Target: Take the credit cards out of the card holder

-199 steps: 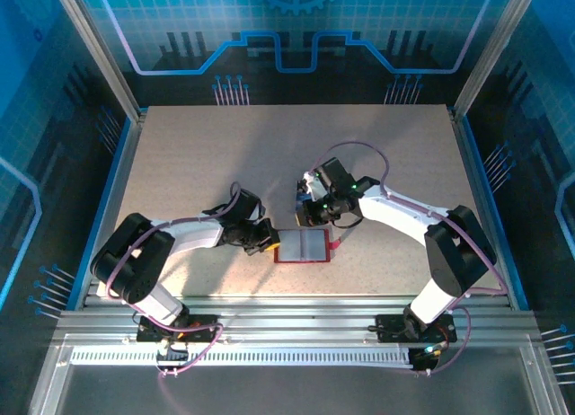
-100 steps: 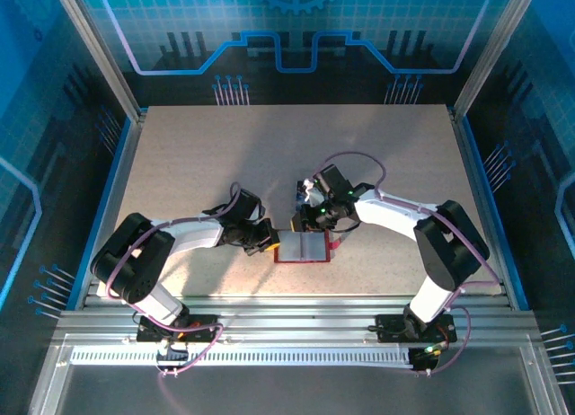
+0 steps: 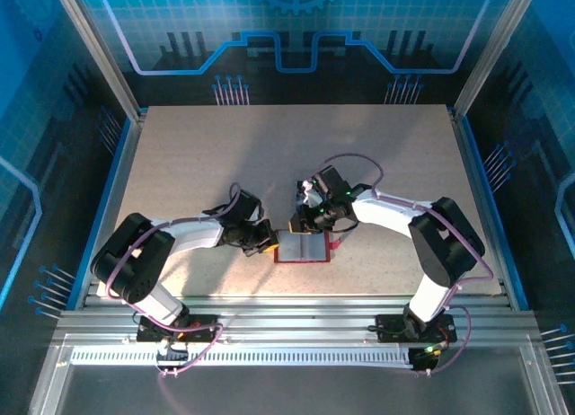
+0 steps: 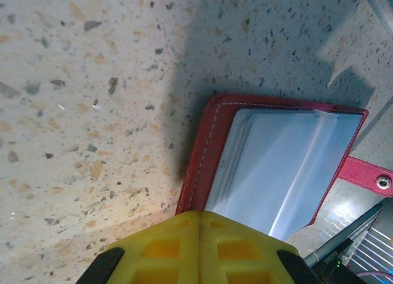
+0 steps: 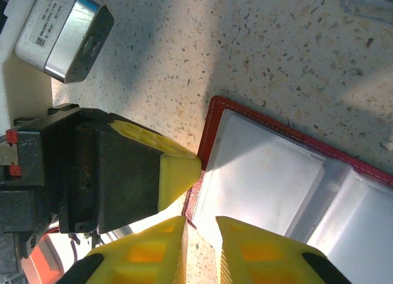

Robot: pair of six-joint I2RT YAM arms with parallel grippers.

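Since a second ago the right tool (image 3: 296, 225) has moved slightly down and left, near the card holder's far edge, while the left tool (image 3: 269, 242) has stayed at the holder's left edge. From above, the holder lies open and flat on the counter (image 3: 198, 154) between the two arms, its red tab (image 3: 334, 244) pointing right. The fingertips are too small here to read.

In the left wrist view the yellow fingers (image 4: 166, 247) are pressed together, with only a seam between them. The holder's near edge runs out of sight beneath them, so whether they pinch the cover cannot be told. The pockets look pale and glossy, and whether credit cards sit inside is unclear.

In the right wrist view the right tool's own fingers (image 5: 258, 250), cropped by the bottom edge, stand a narrow slit apart just beside the holder's corner, with bare counter in the gap. The left tool's yellow tip touches the red rim. The holder's other half is cut off at the right edge, and a clear object (image 5: 368, 4) in the top corner is too cropped to identify
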